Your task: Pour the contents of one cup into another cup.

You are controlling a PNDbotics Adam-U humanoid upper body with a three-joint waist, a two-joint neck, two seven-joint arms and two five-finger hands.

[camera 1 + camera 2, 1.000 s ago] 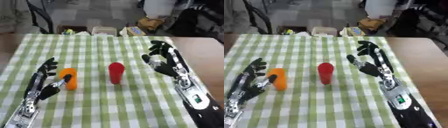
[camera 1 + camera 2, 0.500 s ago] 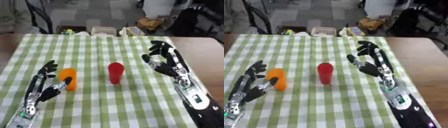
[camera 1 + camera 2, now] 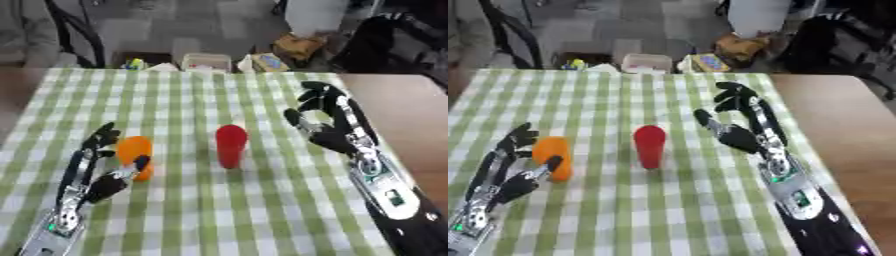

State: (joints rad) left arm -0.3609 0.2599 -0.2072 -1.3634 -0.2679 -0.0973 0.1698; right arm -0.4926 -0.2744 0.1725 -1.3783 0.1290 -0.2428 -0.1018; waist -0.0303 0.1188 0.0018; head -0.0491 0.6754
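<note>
An orange cup (image 3: 136,156) stands on the green checked table (image 3: 219,210) at the left. A red cup (image 3: 231,145) stands upright near the middle. My left hand (image 3: 94,172) is open around the orange cup, fingers behind it and thumb in front, close to or touching it. To the right of the red cup my right hand (image 3: 335,125) is open, fingers spread, a short gap away from the cup.
Beyond the table's far edge lie boxes and packets (image 3: 206,62) on the floor and a black chair (image 3: 74,35). A bare brown tabletop (image 3: 407,105) runs along the right side.
My left hand has barely moved and is still around the orange cup. The right hand and both cups have stayed put.
</note>
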